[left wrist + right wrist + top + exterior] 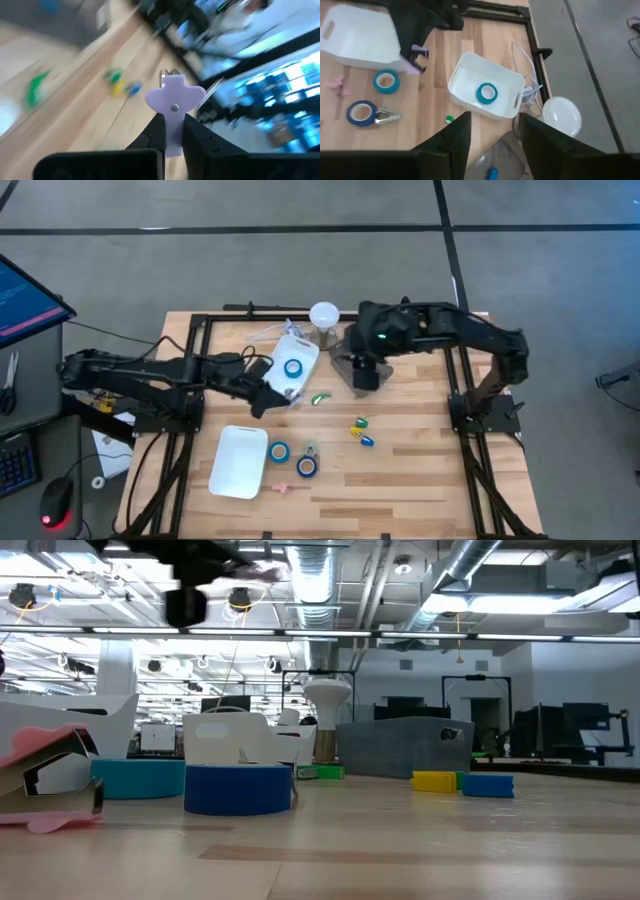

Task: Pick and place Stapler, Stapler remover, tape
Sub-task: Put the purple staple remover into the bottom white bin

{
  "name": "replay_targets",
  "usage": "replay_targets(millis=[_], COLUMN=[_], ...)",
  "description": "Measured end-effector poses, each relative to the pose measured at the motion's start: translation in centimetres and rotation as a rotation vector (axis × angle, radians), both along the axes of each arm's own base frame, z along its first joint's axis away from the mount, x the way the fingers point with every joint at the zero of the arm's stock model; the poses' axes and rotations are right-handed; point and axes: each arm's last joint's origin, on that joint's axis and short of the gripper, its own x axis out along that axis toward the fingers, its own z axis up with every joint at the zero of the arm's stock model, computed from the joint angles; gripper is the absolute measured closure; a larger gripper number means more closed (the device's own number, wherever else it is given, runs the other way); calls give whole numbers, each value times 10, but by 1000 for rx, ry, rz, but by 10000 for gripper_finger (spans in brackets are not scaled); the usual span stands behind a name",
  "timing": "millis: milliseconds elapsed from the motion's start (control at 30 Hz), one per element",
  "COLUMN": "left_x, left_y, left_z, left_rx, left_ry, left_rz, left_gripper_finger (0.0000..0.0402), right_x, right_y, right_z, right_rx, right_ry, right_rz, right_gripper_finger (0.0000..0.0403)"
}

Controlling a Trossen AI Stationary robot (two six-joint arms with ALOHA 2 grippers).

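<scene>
Now left gripper point(173, 134) clamps lilac staple remover point(173, 106), above bin point(485, 85) edge.

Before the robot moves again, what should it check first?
1. Left gripper is shut tight on the purple staple remover: ok.
2. The white bin has room; only one blue tape roll is inside: ok.
3. Right gripper is open and holds nothing, above the grey tray: ok.
4. All tape is put away: not ok. Another tape roll lies on the table.
5. Where the stapler is: cannot tell.
</scene>
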Motion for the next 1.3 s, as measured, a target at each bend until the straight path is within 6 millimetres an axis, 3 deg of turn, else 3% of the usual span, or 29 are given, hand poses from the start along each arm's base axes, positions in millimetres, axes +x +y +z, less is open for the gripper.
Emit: replay_targets(millis=[200,467,1033,1300], left_x=[-28,-56,-49,-53], left_y=[-15,-37,-90,-96], left_z=[0,-13,-55,-70], left_rx=[51,180,304,321], left_ry=[119,323,579,661], left_rz=[-29,-63,-302,-269], left_gripper_finger=[378,378,378,378], right_x=[-34,-66,-64,-64], right_y=[6,7,3,3], right_z=[21,33,31,31], right_rx=[-27,-12,-42,-46], right_ry=[-63,-89,-84,-82], right_rz=[-105,-219,-270,-266], right_gripper_finger=[273,293,295,295])
